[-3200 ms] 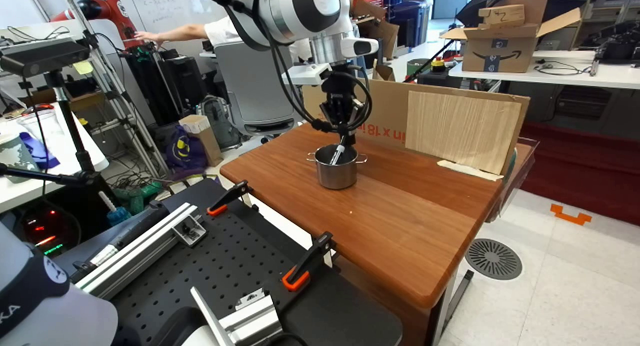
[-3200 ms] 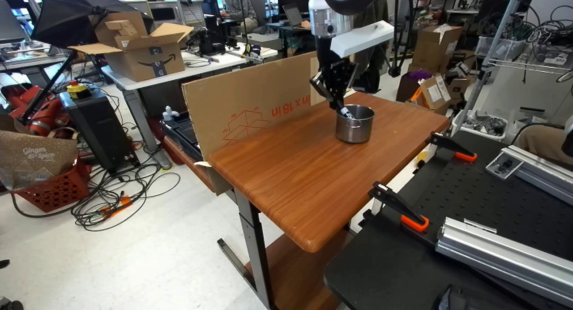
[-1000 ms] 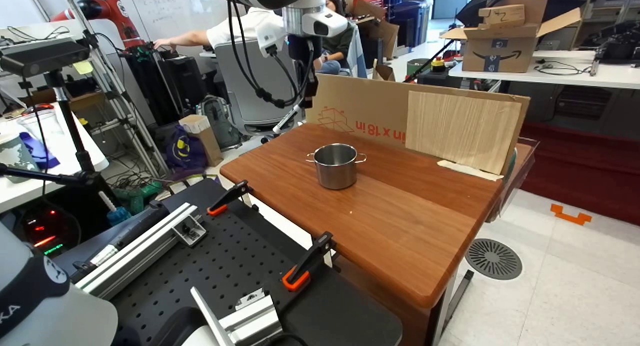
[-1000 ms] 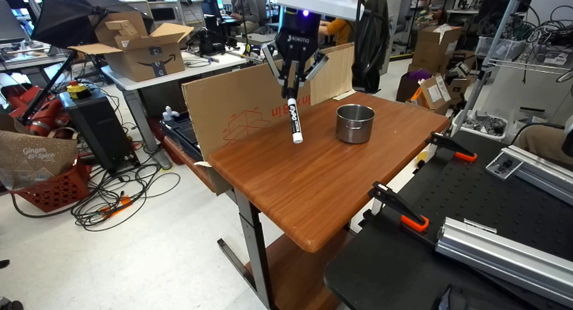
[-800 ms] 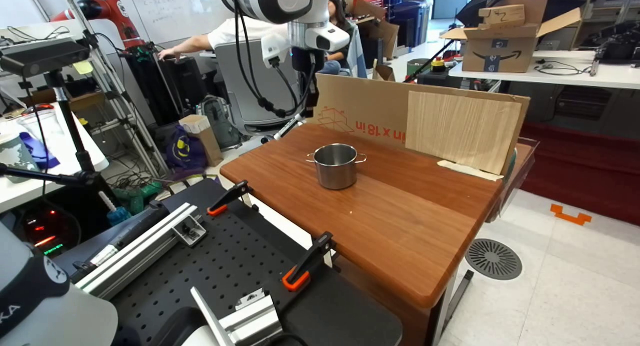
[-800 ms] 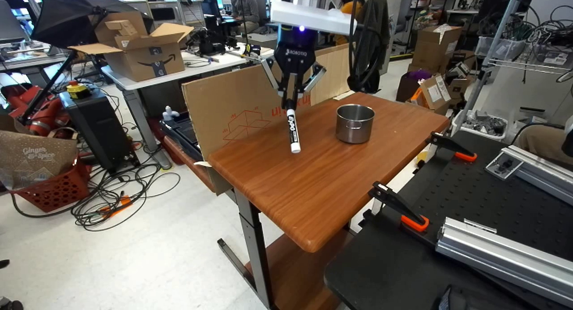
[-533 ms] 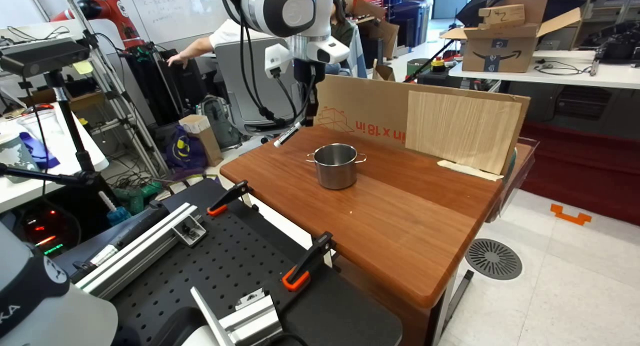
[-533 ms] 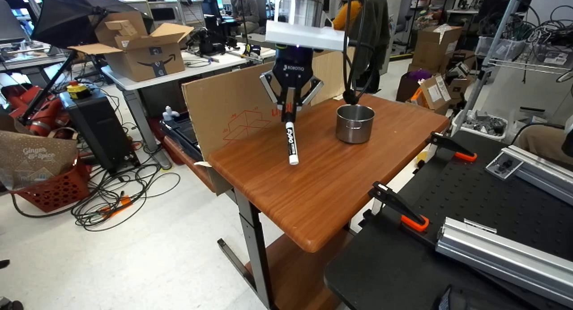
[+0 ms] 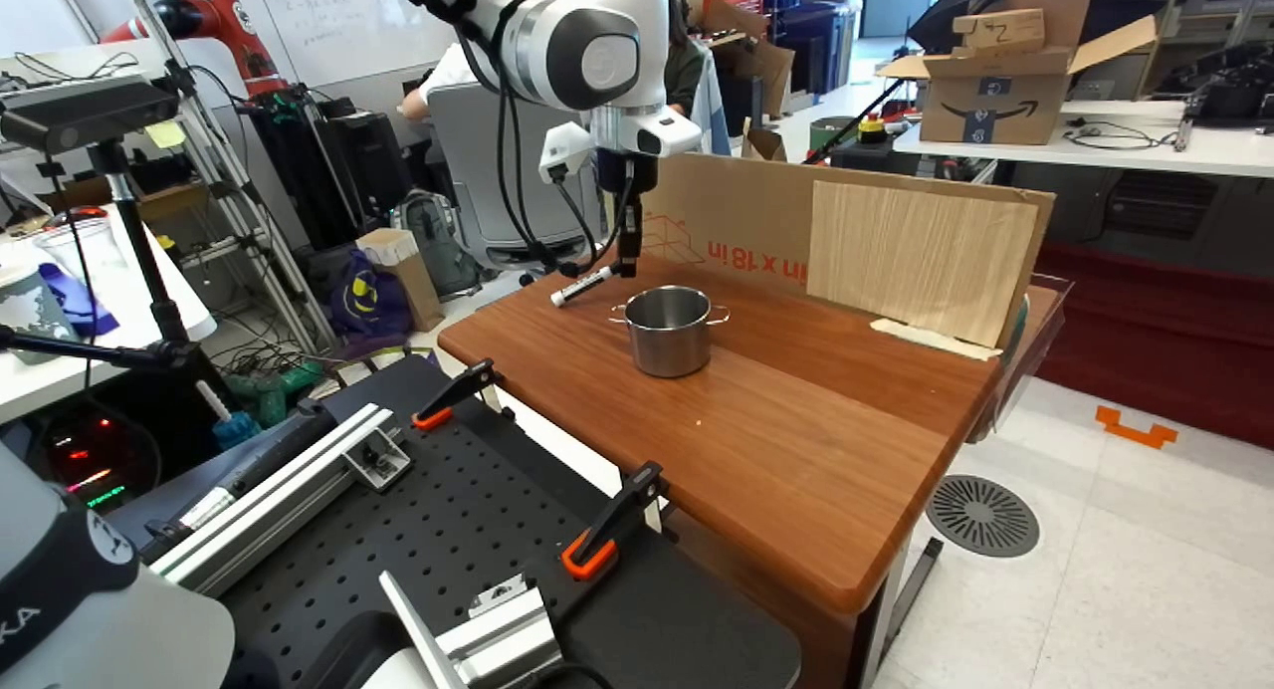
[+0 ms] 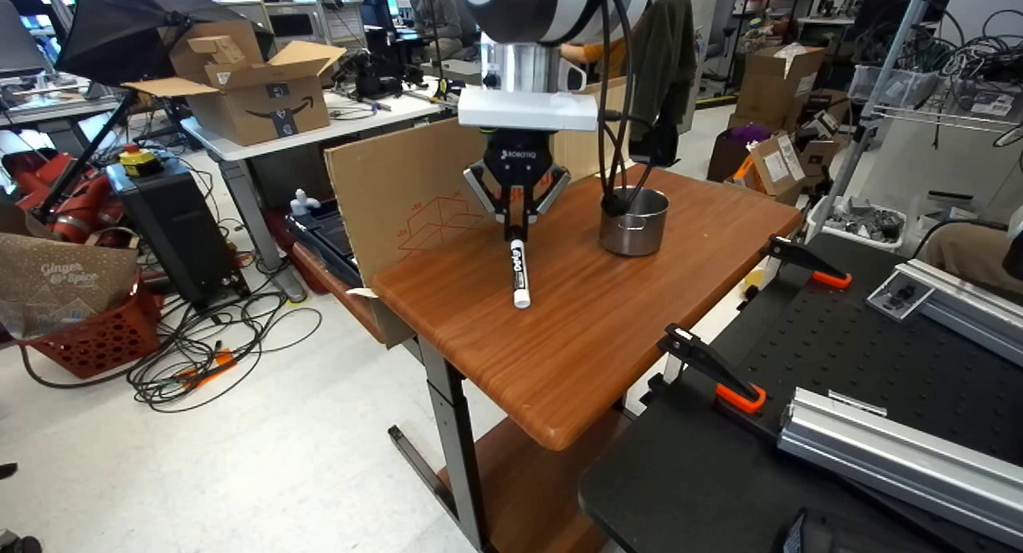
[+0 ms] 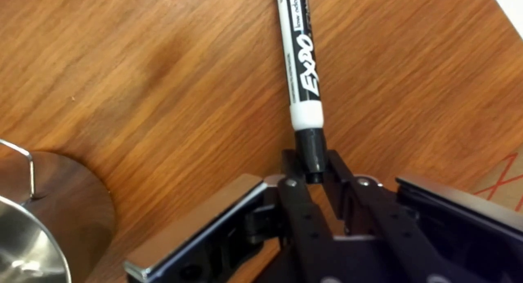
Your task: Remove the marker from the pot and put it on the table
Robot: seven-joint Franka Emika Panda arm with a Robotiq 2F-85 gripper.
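My gripper [image 11: 311, 158] is shut on the black cap end of the marker [image 11: 300, 58], a slim white-and-black pen. In both exterior views the marker [image 9: 582, 285] [image 10: 519, 273] hangs tilted from the fingertips, its white end pointing away from the gripper [image 10: 517, 232]. It is low over the wooden table [image 10: 511, 361]; I cannot tell whether its white end touches the top. The silver pot [image 9: 671, 345] stands upright on the table beside the gripper. In the wrist view the pot [image 11: 88, 205] shows at the lower left, its visible inside holding nothing.
A cardboard sheet [image 10: 400, 193] with a pale plywood board [image 9: 921, 261] stands upright along the table's far edge. Orange-and-black clamps [image 9: 615, 520] sit at the near edge, by the black perforated plate [image 9: 448, 530]. Arm cables [image 10: 615, 161] hang in front of the pot.
The marker was in the pot about three seconds ago, with the gripper over it. It came out, held in the gripper, moved beside the pot, and was lowered toward the table.
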